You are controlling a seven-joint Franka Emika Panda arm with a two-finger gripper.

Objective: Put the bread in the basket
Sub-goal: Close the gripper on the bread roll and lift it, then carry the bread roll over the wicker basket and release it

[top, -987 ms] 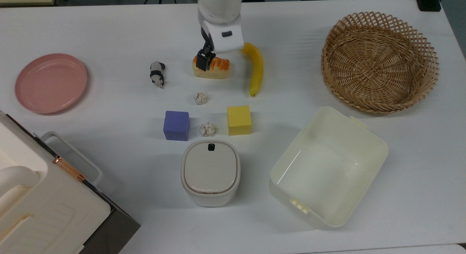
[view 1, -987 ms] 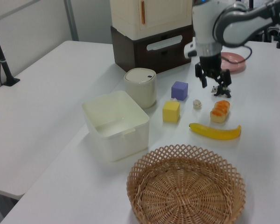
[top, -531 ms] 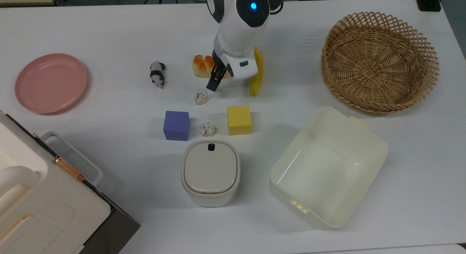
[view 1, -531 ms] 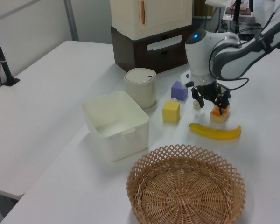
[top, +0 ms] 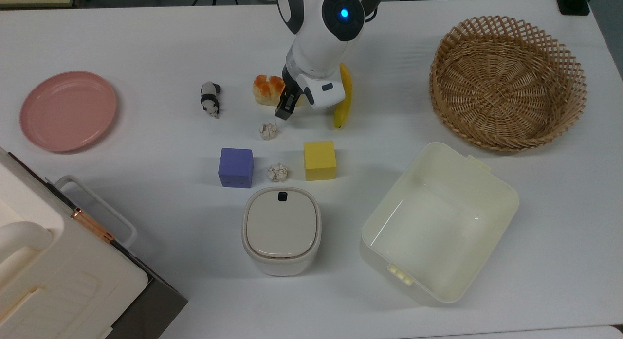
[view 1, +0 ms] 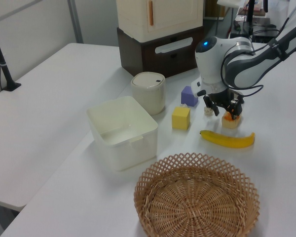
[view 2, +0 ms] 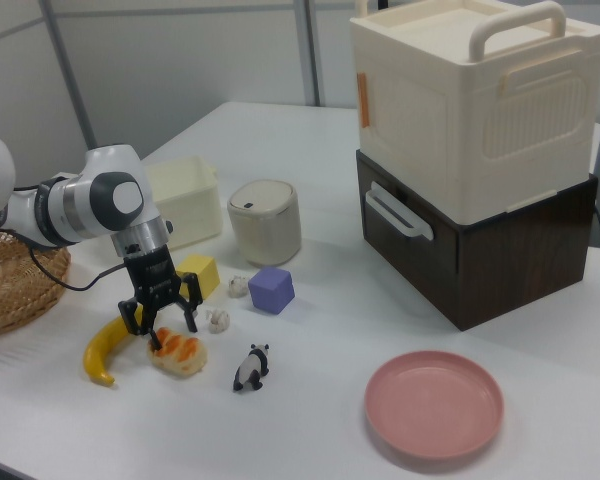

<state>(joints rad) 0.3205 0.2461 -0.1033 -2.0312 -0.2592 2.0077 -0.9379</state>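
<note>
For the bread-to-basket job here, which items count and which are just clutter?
Belongs to the job:
bread
basket
tool, open, straddling the bread

Just lying about:
banana
panda figurine
pink plate
purple cube
yellow cube
two paper balls
lidded bin
cream tub

Sitting on the counter [top: 146, 37]: one bread [top: 266, 88], one banana [top: 344, 99], one basket [top: 507, 82], one pink plate [top: 67, 110], one panda figure [top: 210, 98], two cubes, purple [top: 236, 167] and yellow [top: 320, 160], two paper balls [top: 268, 130] [top: 277, 172], one lidded bin [top: 281, 229], one cream tub [top: 438, 222]
</note>
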